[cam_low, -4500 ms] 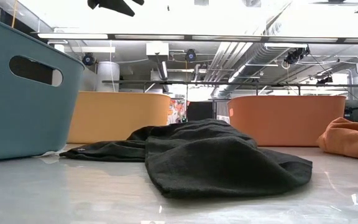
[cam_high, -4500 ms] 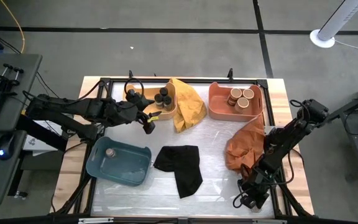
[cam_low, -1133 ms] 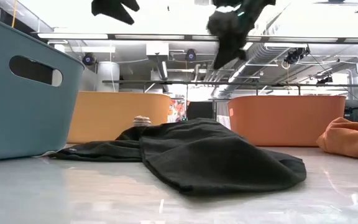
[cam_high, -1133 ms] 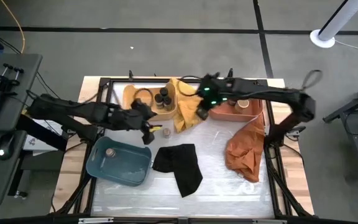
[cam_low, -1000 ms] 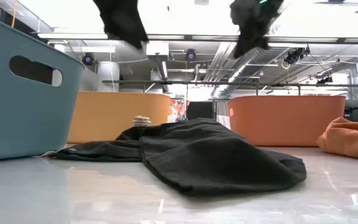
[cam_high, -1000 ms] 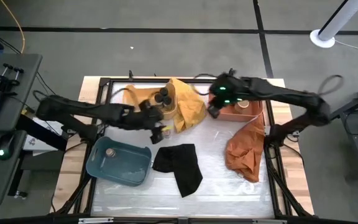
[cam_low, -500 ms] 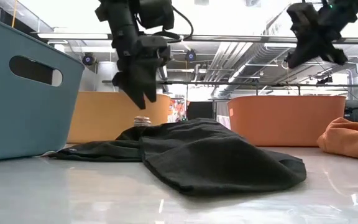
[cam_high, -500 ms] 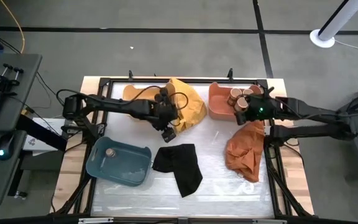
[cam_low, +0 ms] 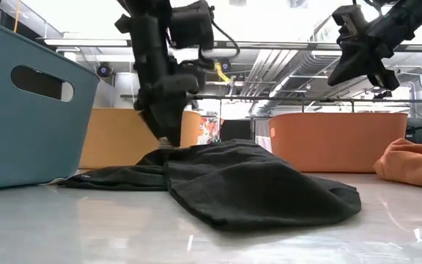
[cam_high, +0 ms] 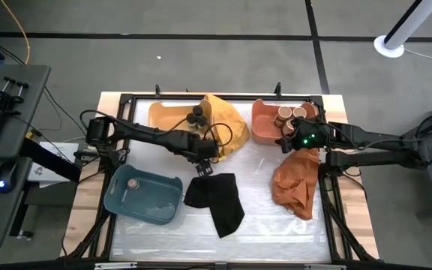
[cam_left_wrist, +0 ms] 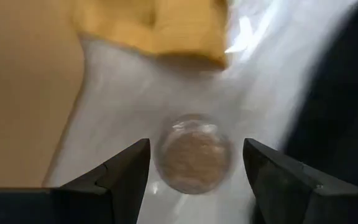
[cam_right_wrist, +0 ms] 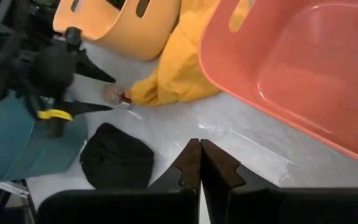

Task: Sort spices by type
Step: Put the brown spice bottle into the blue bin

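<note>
A small jar with a tan lid (cam_left_wrist: 193,154) stands on the table beside the yellow cloth (cam_high: 228,127). My left gripper (cam_left_wrist: 196,149) is open and low over it, one finger on either side with a gap to each. In the high view the left gripper (cam_high: 203,166) covers this jar. Dark-lidded jars (cam_high: 196,117) sit in the yellow tray (cam_high: 163,115), tan-lidded jars (cam_high: 289,117) in the coral tray (cam_high: 263,132), and one jar (cam_high: 133,182) in the blue tray (cam_high: 156,211). My right gripper (cam_right_wrist: 199,163) is shut, raised near the coral tray's near left corner.
A black cloth (cam_high: 217,199) lies just nearside of the left gripper, and a rust-orange cloth (cam_high: 294,180) lies heaped below the right arm. Bare table shows between the black and rust cloths. The table's frame rails run along its edges.
My left gripper has moved toward the table's right and come down over the tan-lidded jar, staying open. My right gripper has swung from beside the yellow cloth toward the table's right, to the coral tray's near left corner.
</note>
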### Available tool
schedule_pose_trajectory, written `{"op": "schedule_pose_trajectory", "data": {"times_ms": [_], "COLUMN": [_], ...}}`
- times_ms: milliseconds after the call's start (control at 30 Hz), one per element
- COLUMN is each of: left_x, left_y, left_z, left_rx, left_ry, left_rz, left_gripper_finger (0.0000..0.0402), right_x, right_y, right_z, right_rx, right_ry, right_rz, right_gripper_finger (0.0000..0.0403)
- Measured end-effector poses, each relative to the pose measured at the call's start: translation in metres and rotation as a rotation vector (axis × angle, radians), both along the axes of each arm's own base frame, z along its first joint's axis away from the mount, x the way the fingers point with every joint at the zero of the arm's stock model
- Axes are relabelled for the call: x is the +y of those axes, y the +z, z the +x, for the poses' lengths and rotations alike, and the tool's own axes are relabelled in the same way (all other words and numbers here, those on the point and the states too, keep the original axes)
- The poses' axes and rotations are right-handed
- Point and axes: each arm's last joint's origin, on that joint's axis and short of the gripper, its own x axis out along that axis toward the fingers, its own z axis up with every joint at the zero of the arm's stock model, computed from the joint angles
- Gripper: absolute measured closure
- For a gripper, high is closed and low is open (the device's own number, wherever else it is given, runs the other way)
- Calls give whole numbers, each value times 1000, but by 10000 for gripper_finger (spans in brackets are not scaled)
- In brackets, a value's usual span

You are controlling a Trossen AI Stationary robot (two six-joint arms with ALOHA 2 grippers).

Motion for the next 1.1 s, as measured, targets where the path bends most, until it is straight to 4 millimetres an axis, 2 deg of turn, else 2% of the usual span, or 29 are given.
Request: {"op": "schedule_pose_trajectory", "data": {"times_ms": [100,400,533,700,800,933,1033,1100], "left_x": [0,1,-1,-7,-11,-15,-24,-34], "left_y": [-6,-5,-5,1,21,60,96,119], "left_z": [0,0,0,0,-1,-13,-33,-54], "left_rx": [21,16,16,9,-45,-128,-218,-253], "left_ry": [26,26,23,5,-10,-54,-129,-193], "left_rz": [23,51,53,55,56,96,135,149], "left_gripper_finger": [158,174,206,274,278,278,278,278], "right_x": [0,1,1,1,1,1,1,1], "right_y": [0,0,0,0,0,0,0,0], "right_z": [0,0,0,0,0,0,0,0], "right_rx": [-1,-6,-6,-2,-2,-1,1,3], "right_ry": [8,18,19,29,30,35,41,45], "right_rz": [5,13,12,0,-1,-7,-14,-19], "right_gripper_finger": [403,403,403,403,403,403,403,403]}}
